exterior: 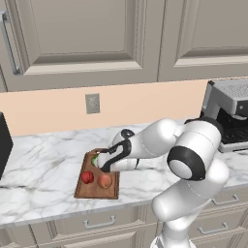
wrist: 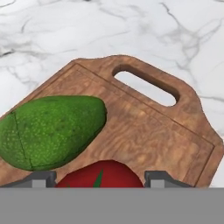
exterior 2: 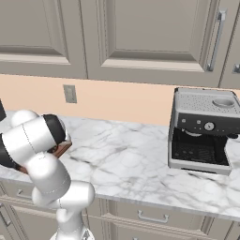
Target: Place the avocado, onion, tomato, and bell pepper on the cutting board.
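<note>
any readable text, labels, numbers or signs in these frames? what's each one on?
None readable.
Coffee machine: a round dial on its front, any marking too small to read.
Wall outlet: blank plate.
Cutting board, avocado, red tomato, marble counter, cabinet doors: no print.

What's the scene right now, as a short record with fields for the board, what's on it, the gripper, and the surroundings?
surface: marble counter
cutting board: flat on the counter, handle end away from the gripper in the hand view
on board: avocado, red tomato, orange-red ball
gripper: open, low over the board, holding nothing
nearby: coffee machine to the right, wall outlet behind
</note>
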